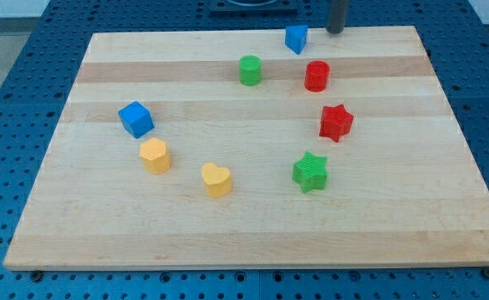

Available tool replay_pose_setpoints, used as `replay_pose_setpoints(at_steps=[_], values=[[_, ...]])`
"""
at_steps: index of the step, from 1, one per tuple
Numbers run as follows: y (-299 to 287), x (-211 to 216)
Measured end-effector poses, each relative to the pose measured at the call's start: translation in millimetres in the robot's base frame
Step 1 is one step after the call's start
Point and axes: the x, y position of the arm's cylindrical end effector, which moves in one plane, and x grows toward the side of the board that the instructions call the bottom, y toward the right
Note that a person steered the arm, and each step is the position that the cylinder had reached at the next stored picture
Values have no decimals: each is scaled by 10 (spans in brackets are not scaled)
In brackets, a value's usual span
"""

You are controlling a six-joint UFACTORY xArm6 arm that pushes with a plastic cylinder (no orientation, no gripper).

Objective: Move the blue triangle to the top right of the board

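The blue triangle [296, 38] sits near the top edge of the wooden board [252, 225], a little right of centre. My tip [336, 31] is at the view's top, just right of the blue triangle, with a small gap between them. Only the lower end of the rod shows; the arm above is cut off by the frame.
A green cylinder [250, 70] and a red cylinder [316, 76] lie below the triangle. A red star [336, 122], a green star [311, 172], a yellow heart [217, 179], a yellow hexagon [155, 155] and a blue cube [136, 118] form a ring.
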Motion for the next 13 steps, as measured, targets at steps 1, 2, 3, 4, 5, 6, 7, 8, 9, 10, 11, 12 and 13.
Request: replay_pose_setpoints(at_steps=[1,2,3,4,5,6,7,8,9,10,11,12,13], values=[[-297,0],[-422,-8],[-1048,12],[-1764,11],[-1999,102],[-1962,240],[-1784,263],[-1317,263],[-602,262],[24,261],[197,190],[163,76],[241,49]])
